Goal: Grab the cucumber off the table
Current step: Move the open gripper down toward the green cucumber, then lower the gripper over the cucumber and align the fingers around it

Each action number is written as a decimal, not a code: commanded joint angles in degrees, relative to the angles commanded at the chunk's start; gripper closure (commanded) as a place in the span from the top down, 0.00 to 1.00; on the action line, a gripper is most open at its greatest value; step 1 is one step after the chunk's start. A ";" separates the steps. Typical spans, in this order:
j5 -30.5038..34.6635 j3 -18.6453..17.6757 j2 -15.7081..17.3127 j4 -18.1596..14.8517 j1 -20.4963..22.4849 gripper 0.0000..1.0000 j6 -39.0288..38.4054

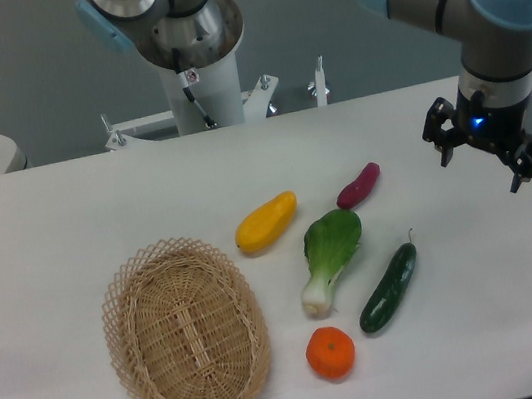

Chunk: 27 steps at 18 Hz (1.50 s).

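The cucumber is glossy dark green and lies on the white table, slanted, right of centre near the front. My gripper hangs above the table's right side, up and to the right of the cucumber and well apart from it. Its fingers are spread open and hold nothing.
A light-green bok choy lies just left of the cucumber. An orange sits in front of it. A yellow squash and a purple sweet potato lie behind. A wicker basket stands at the front left.
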 joint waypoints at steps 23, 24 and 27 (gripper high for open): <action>0.26 -1.41 -11.86 13.96 -8.35 1.00 -20.74; 0.35 -1.49 -12.82 15.54 -8.35 1.00 -20.48; 2.36 -2.46 -14.76 19.42 -8.35 1.00 -20.13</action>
